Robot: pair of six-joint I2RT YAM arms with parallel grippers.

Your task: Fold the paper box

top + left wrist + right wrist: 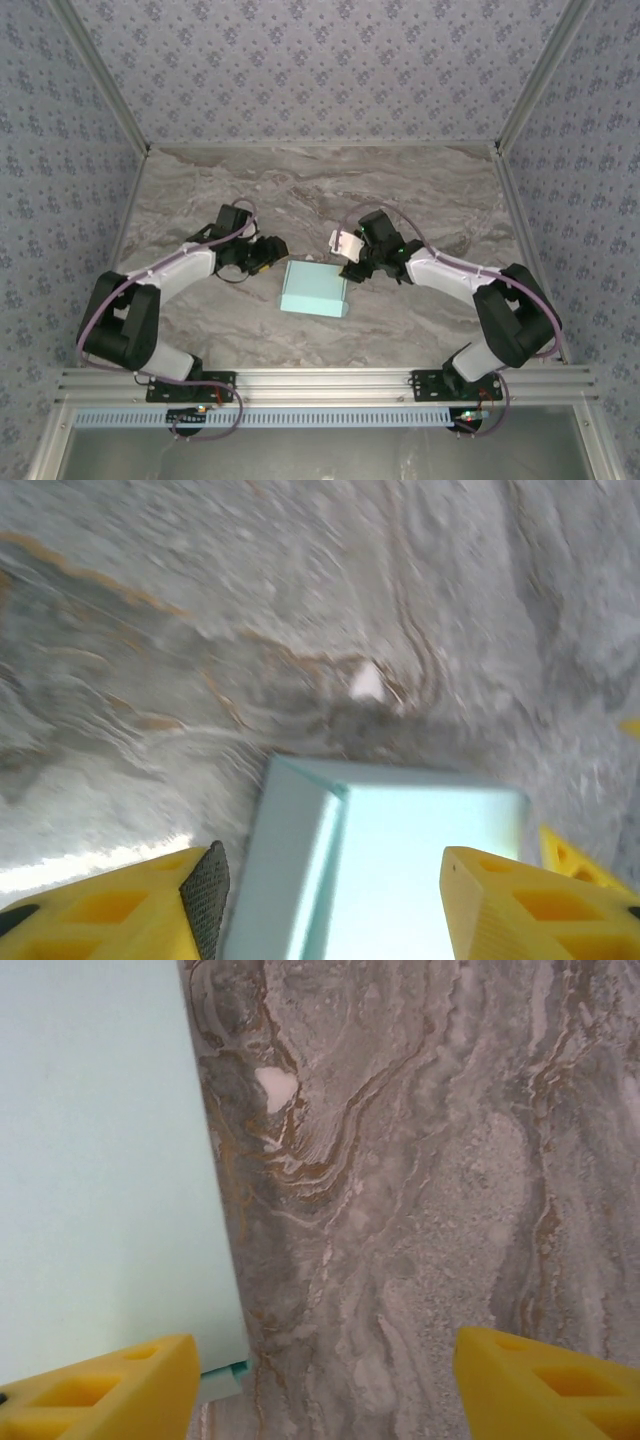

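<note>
Grey-veined marble tabletop [420, 190] carries the paper box [314, 289], which lies flat near the middle between the two arms, already box-shaped, its longer side running roughly from one arm towards the other. The left gripper [330, 870] sits at the box's far-left corner with its jaws spread less wide than the box end in front of them, the dark pad just clear of the card. The right gripper [325, 1345] hangs wide and empty over bare table just beside the box's right edge, so either arm looks equally near.

one paper box [314, 288], two arms [170, 275] [455, 272], two end effectors [277, 251] [349, 267], one table [420, 200].
</note>
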